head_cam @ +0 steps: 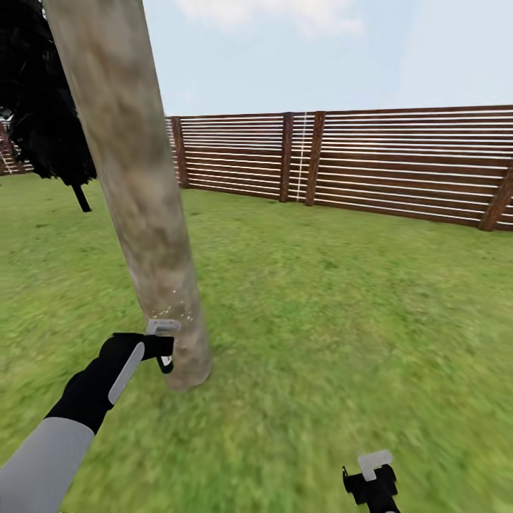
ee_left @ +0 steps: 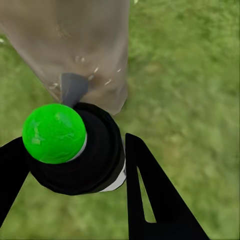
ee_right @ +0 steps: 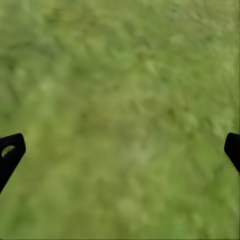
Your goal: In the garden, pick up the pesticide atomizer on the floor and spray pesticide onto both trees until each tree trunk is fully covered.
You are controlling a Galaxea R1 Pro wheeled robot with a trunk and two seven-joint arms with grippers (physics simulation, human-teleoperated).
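Note:
A thick grey-brown tree trunk (head_cam: 135, 185) rises slanted at the left of the head view, rooted in the garden lawn (head_cam: 320, 299). My left gripper (head_cam: 162, 349) is low against its base, shut on the pesticide atomizer (head_cam: 165, 363). In the left wrist view the atomizer (ee_left: 95, 160) is a black bottle with a bright green round top, held between my fingers (ee_left: 150, 200) and pointing at the trunk (ee_left: 75, 40) close ahead. Small white specks dot the bark (head_cam: 171, 312) there. My right gripper (head_cam: 374, 477) hangs open over bare grass, fingers (ee_right: 10, 155) wide apart.
A brown horizontal-slat fence (head_cam: 399, 164) runs along the back. A black cypress-like tree (head_cam: 43, 107) stands at the far left behind the trunk. Grass stretches widely to the right of the trunk.

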